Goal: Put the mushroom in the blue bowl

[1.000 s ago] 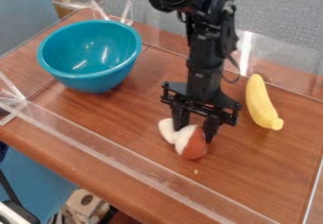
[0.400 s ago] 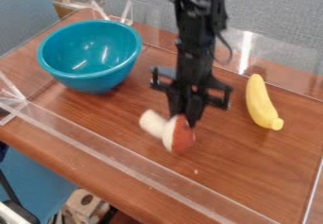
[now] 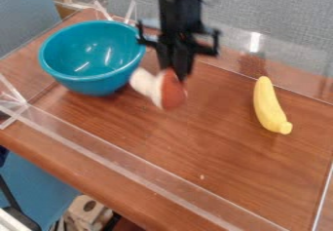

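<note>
Pincer (image 3: 170,76) pinching the mushroom (image 3: 158,87), held in the air clear of the counter (image 3: 196,137), lying sideways with white stem toward the bowl (image 3: 92,57). Mushroom hangs just beside the bowl's right rim, not inside. Banana (image 3: 270,105) lies on the counter well right of the bowl.

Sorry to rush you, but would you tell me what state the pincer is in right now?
Pincer: closed on the mushroom, carried in the air beside the blue bowl.
</note>
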`<state>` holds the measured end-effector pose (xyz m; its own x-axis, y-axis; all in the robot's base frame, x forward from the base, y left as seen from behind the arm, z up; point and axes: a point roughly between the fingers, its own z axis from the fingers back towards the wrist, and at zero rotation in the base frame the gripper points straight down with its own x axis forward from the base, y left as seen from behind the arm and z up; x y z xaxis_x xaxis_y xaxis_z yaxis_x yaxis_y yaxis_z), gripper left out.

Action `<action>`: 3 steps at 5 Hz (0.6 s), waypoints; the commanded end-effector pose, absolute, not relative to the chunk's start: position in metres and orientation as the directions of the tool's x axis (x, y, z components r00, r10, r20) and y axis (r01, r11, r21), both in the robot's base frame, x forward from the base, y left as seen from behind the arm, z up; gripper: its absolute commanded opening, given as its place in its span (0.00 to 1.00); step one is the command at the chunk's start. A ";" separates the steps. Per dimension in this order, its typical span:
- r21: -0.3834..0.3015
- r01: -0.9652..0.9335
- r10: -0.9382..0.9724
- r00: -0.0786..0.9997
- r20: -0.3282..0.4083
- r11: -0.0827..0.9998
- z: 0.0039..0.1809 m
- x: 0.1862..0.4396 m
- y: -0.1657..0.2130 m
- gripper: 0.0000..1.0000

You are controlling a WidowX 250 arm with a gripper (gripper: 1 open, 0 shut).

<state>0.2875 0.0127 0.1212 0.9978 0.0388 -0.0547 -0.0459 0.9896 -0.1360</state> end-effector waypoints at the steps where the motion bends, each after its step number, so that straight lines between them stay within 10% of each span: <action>1: -0.158 0.019 -0.015 0.999 0.028 0.987 0.155 0.286 0.022 0.00; 3: -0.191 0.096 -0.086 0.995 0.060 0.977 0.183 0.285 0.014 0.00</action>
